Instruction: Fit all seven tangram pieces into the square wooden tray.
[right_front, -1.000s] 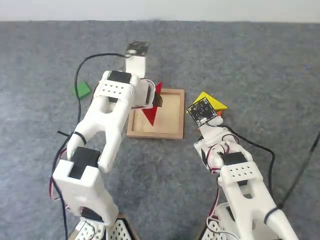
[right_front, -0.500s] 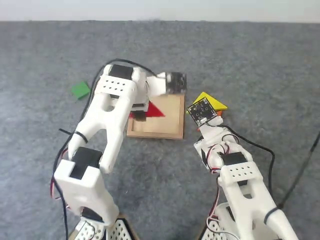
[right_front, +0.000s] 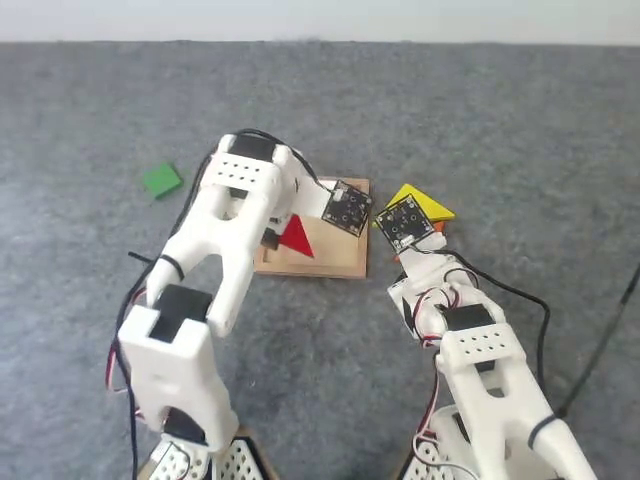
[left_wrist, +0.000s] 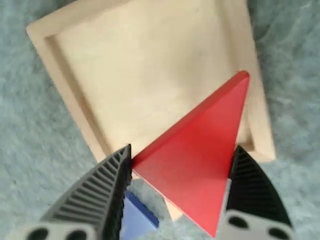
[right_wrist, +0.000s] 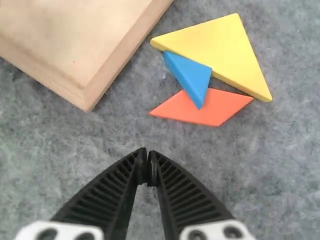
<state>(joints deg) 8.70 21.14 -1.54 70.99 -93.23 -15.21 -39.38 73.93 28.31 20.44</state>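
Right gripper (right_wrist: 146, 152) hangs low over the grey carpet (right_wrist: 280, 165), fingers pressed together on nothing, just off a corner of the wooden tray (right_wrist: 120, 55). Just past it lie the orange parallelogram (right_wrist: 205, 107) and the yellow triangle (right_wrist: 225, 50), with the small blue triangle (right_wrist: 192, 75) lying across both, all outside the tray. Further on, the left gripper (left_wrist: 182, 150) pinches the red triangle (left_wrist: 197, 170) over a tray corner, overlapping the rim. Farthest out, the green piece (right_front: 161, 180) sits on the carpet, well apart.
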